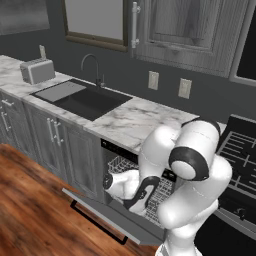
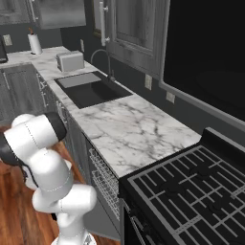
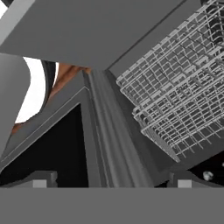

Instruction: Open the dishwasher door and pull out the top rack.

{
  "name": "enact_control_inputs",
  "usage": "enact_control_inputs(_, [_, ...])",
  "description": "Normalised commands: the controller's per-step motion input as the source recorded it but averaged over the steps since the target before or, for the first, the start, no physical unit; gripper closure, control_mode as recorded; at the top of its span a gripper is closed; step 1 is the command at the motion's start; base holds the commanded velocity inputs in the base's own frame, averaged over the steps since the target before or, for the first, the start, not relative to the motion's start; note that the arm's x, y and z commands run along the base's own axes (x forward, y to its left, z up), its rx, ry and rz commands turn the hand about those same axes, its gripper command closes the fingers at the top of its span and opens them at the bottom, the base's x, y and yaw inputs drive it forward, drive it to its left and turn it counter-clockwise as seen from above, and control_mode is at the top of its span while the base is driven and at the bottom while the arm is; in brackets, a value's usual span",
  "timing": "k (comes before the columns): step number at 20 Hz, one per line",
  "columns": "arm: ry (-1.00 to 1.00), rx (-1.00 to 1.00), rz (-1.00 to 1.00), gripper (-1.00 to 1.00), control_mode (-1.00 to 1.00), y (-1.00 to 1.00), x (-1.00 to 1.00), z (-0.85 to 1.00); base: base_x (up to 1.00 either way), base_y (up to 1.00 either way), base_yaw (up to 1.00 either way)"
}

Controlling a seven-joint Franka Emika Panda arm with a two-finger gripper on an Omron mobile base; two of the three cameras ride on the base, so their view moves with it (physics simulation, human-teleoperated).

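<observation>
Dishwasher door lies folded down flat, handle outward.

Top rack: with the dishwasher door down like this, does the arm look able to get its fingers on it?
Probably yes. The dishwasher door lies folded down, so nothing covers the opening, and the arm already reaches in over it. In the hand view the top rack sits just ahead of the gripper, though no grip shows yet.
</observation>
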Motion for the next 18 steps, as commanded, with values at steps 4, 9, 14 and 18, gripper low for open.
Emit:
enact_control_inputs(4, [0.06,0.0,-0.14,-1.0,-1.0,-0.1,0.14,0.0,0.0,0.0,0.0])
enact_control_inputs(9, [0.28,0.0,-0.14,-1.0,-1.0,-0.02,0.32,0.0,0.0,0.0,0.0])
enact_control_inputs(14, [0.29,-0.02,-0.1,-1.0,-1.0,0.0,0.38,-0.15,0.0,0.0,0.0])
enact_control_inputs(18, [0.11,-0.13,-0.02,-1.0,-1.0,0.0,0.22,-0.54,0.0,0.0,0.0])
